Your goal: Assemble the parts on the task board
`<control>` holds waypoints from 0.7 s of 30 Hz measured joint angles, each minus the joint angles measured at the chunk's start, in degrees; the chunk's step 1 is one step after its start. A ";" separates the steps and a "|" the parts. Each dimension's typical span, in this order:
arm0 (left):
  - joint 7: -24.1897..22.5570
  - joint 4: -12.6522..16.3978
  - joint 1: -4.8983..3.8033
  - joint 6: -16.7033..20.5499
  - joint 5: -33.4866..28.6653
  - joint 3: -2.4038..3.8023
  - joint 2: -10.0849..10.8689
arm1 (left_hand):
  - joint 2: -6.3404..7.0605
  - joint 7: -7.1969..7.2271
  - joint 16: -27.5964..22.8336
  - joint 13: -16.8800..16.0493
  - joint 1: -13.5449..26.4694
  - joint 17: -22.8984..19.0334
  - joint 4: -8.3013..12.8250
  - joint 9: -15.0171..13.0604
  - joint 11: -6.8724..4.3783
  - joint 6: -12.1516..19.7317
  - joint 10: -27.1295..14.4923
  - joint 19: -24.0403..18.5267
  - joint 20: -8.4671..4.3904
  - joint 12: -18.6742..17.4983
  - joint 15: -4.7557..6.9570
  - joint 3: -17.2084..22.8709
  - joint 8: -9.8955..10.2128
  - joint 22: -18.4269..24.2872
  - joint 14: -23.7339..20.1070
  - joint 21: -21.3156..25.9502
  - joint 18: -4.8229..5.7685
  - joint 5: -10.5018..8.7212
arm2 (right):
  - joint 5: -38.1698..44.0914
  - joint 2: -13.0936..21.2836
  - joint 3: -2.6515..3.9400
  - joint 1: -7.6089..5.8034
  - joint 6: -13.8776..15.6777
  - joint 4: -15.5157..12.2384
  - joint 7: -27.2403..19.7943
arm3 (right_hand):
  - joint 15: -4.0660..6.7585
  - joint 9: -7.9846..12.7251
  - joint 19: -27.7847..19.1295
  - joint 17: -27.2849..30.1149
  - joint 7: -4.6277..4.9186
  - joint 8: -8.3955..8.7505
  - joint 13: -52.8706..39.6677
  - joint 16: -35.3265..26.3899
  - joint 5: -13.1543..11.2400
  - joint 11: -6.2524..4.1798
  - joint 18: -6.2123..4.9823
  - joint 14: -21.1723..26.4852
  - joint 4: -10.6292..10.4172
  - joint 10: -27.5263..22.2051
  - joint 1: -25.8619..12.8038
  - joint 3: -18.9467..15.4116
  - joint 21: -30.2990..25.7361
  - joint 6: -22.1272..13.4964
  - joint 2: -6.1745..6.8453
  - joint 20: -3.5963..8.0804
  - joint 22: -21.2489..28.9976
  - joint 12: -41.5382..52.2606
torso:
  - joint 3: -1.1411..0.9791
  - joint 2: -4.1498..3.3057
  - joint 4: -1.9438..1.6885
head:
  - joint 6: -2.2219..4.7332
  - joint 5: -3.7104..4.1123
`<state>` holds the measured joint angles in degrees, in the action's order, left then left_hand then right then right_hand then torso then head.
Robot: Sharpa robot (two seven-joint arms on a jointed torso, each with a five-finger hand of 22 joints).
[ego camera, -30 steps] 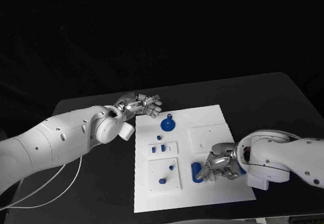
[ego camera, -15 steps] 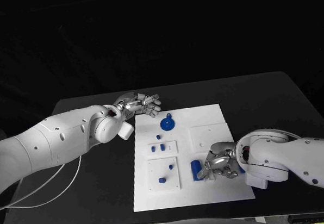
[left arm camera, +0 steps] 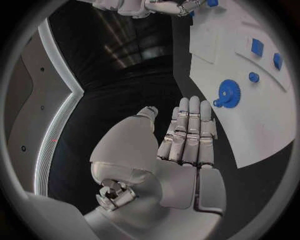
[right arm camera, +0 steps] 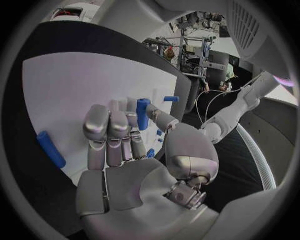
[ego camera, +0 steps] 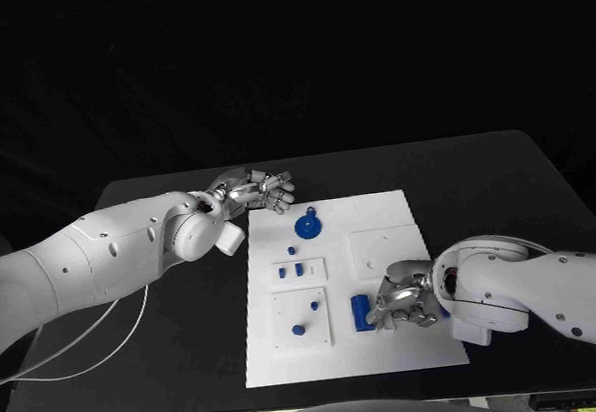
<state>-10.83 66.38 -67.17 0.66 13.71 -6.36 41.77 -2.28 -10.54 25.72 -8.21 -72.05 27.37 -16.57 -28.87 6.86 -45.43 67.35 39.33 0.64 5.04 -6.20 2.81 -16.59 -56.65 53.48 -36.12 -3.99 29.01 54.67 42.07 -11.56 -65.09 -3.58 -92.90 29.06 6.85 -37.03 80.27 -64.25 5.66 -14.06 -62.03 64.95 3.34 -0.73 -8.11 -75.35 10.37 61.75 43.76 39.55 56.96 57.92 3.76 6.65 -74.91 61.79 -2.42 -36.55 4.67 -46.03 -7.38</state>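
Head view puts the black table point(ego camera: 499, 183) under the white task board point(ego camera: 386, 211), which lies flat in its middle. Left hand point(ego camera: 253, 191) hangs past the board's far left corner, fingers nearly straight and side by side, holding nothing. Right hand point(ego camera: 404, 305) sits over the board's near right part, fingers curled, near a blue cylinder point(right arm camera: 142, 113). A blue gear point(ego camera: 307, 227) lies near the far edge.

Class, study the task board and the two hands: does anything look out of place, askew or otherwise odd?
Nothing looks damaged or spilled. One blue cylinder lies flat on the task board beside the right hand, not standing in a block. The right hand pinches no blue peg. The left hand hovers off the board, holding nothing.
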 measured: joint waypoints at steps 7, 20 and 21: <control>0.05 0.03 0.00 -0.05 0.00 0.00 -0.02 | 0.00 0.00 0.00 0.00 0.00 0.04 -0.13 0.00 0.00 0.00 0.00 0.00 0.00 0.00 0.00 0.13 0.00 0.01 0.00 0.00 0.02 0.00 | 0.06 -0.17 0.02 0.00 -0.07 0.13 0.20 | 0.00 0.04 0.00 0.00 0.05 0.11 0.00 0.00 0.00 0.00 -0.03 0.00 0.16 0.00 0.00 -0.16 0.00 0.09 0.00 0.00 0.00 -0.03 | -0.02 0.00 0.01 | -0.02 0.03; 0.09 -0.04 0.00 -0.08 0.00 0.00 -0.05 | 0.00 0.00 -0.23 -0.01 0.00 0.04 -0.13 -0.01 0.00 0.00 0.00 0.00 0.00 0.00 0.00 0.13 0.00 -0.04 0.00 0.00 0.16 0.00 | -0.40 1.10 -0.03 0.13 1.51 -0.23 -1.29 | -0.32 0.51 0.19 0.01 0.57 1.11 -0.18 0.00 0.00 0.22 -0.30 -0.32 1.26 0.20 -0.74 -0.64 0.00 -0.70 2.94 -0.22 0.00 0.00 | -0.02 -0.01 0.03 | 0.01 0.16; 0.10 -0.06 0.00 -0.09 0.00 0.00 -0.05 | 0.00 0.00 -0.23 -0.01 0.00 0.04 -0.13 -0.01 0.00 0.00 0.00 0.00 0.00 0.00 0.00 0.13 0.00 -0.04 0.00 0.00 0.18 0.00 | -0.57 1.29 -0.03 0.13 1.91 -0.24 -1.61 | -0.41 0.54 0.19 0.01 0.52 1.16 -0.20 0.00 0.00 0.23 -0.31 -0.41 1.26 0.20 -0.93 -0.64 0.00 -1.04 3.22 -0.22 0.00 0.01 | -0.02 -0.01 0.03 | 0.05 0.21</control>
<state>-10.73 66.32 -67.17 0.57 13.71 -6.36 41.71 -2.28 -10.54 25.50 -8.22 -72.05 27.42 -16.70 -28.88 6.86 -45.43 67.35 39.33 0.64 5.04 -6.20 2.94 -16.59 -56.69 53.48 -36.12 -3.81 29.01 54.10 43.36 -11.59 -64.96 -1.67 -93.13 27.45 6.44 -36.49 80.46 -64.24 6.18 -12.90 -62.23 64.95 3.33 -0.50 -8.41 -75.75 11.63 61.95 42.83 38.90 56.95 56.89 6.98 6.43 -74.90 61.80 -2.44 -36.56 4.70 -45.98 -7.17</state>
